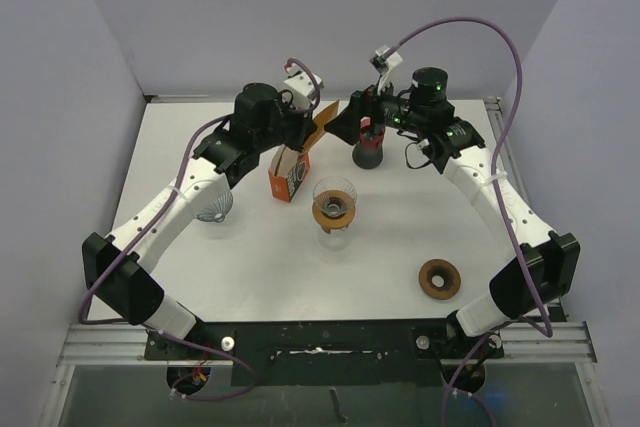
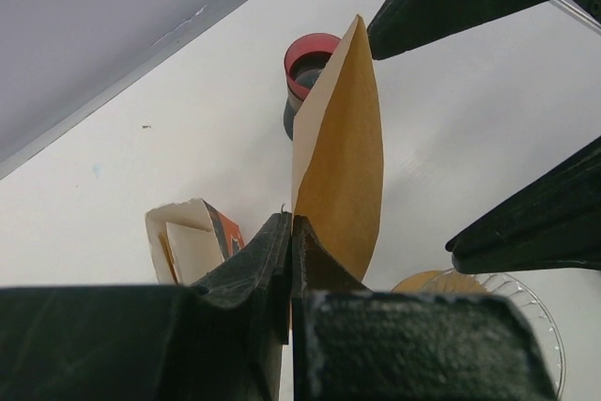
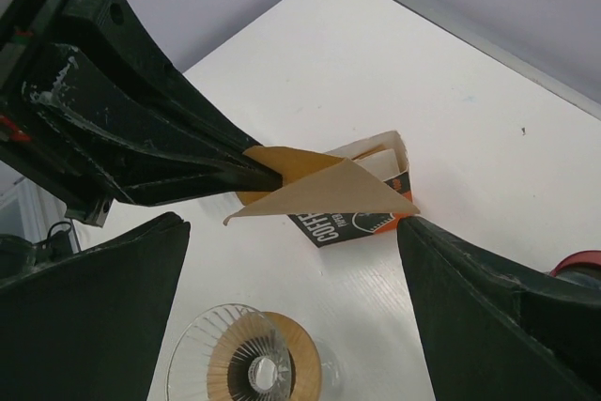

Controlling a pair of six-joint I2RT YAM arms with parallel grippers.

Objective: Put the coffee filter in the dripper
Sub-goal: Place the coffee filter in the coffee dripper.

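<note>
From above, the left end effector is closed on a brown paper coffee filter, held in the air above the far half of the worktop. The right end effector meets it from the other side. The glass dripper with its wooden collar stands on the worktop toward the near edge from the filter, just beside the open filter box.

The left wrist camera shows the jaws pinched tight on the filter's lower corner. The folded-flat cone runs lengthwise away from the fingertips, toward a red-rimmed cup.

From the right wrist camera, the right end effector's fingers are spread wide on either side of the filter's free end, touching nothing. The dripper sits directly beneath, so I judge either arm equally near, though only the left has hold.
</note>
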